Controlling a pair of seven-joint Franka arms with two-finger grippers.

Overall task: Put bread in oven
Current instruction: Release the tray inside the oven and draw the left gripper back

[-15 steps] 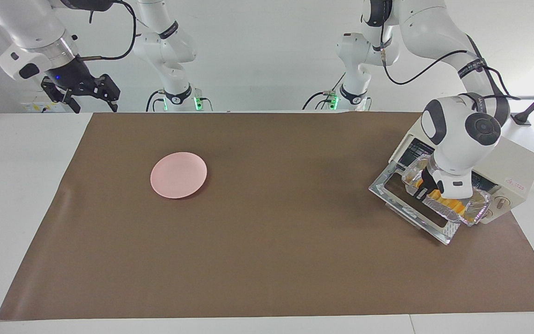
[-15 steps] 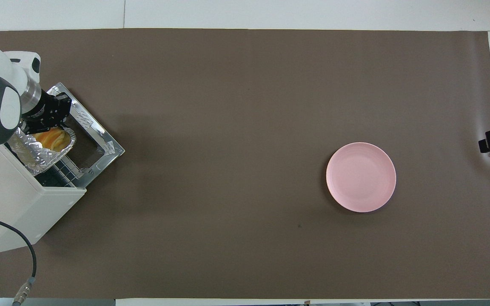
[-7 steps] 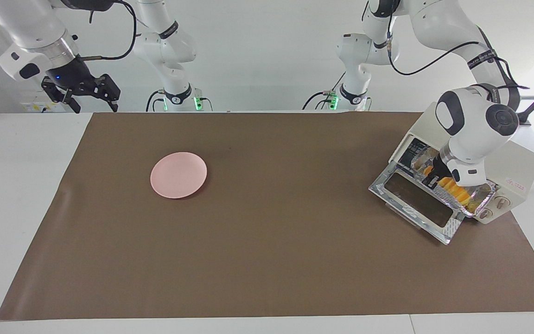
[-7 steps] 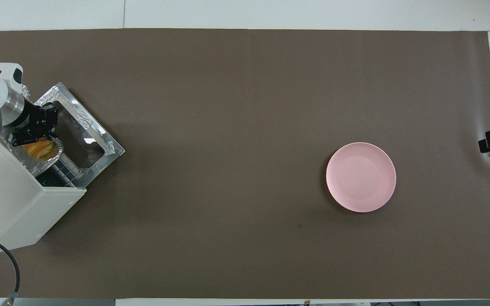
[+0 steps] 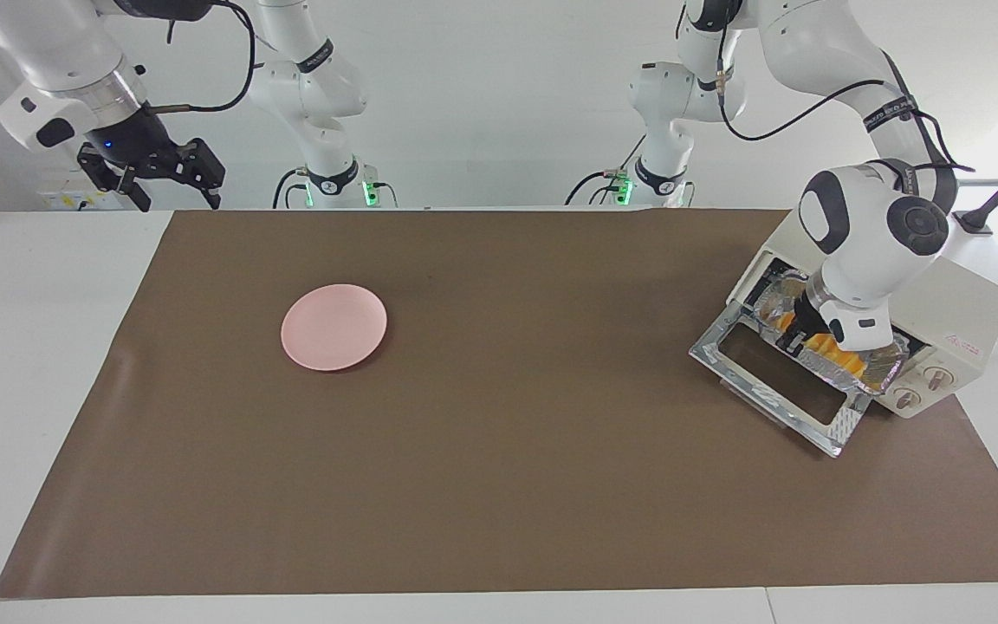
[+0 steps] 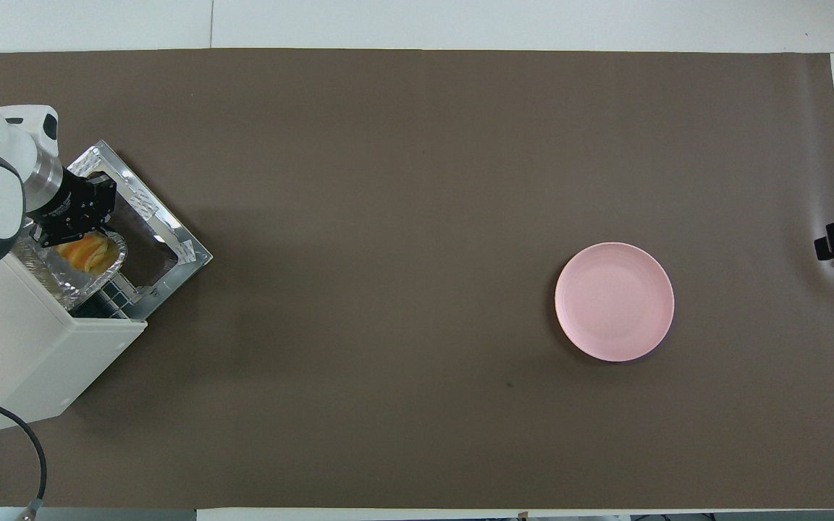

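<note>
One gripper matters here: the left gripper is clamped fully closed on the foil tray at the oven mouth. The bread lies in the tray directly under it, long axis along the opening. The right gripper waits, jaws wide, holding nothing.

Facing cam high opposite robots, overhead cam steep above, both share mat
</note>
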